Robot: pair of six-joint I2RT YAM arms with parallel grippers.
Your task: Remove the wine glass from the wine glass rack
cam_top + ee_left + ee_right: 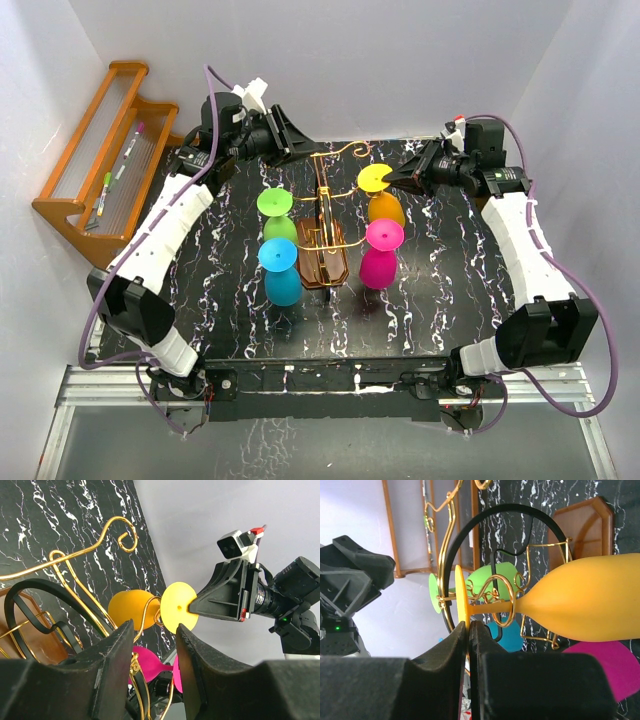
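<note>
Four glasses on the rack, and the right pincer has the yellow-orange one by its foot

The wine glass (386, 208) hangs upside down at 1 o'clock from the base of the wine glass rack (325, 265). Its stem runs through one of the rack's gold curls, yellow foot above the wire, orange bowl below. The foot can't drop through, which is why the glass stays up.

Right gripper (469, 626) comes in from 3 o'clock, jaws closed flat on the rim of that foot. That makes sense, since the foot is the one part clear of the wire and facing that arm.

Left gripper (305, 150) sits at 11 o'clock of the rack, jaws part open with nothing between them. My read is that it's placed to steady the rack if the pull drags it.

I'd call the grasp made and the extraction not begun. You'll likely need to slide the stem out sideways rather than lift. I can't tell which way the curl opens. It's a thin pinch on a slick disc, so the bowl may swing.

Watch the magenta glass (380, 255) just at 6 o'clock. The green glass (275, 205) and blue glass (280, 270) hang on the 9 o'clock side, close together.
</note>
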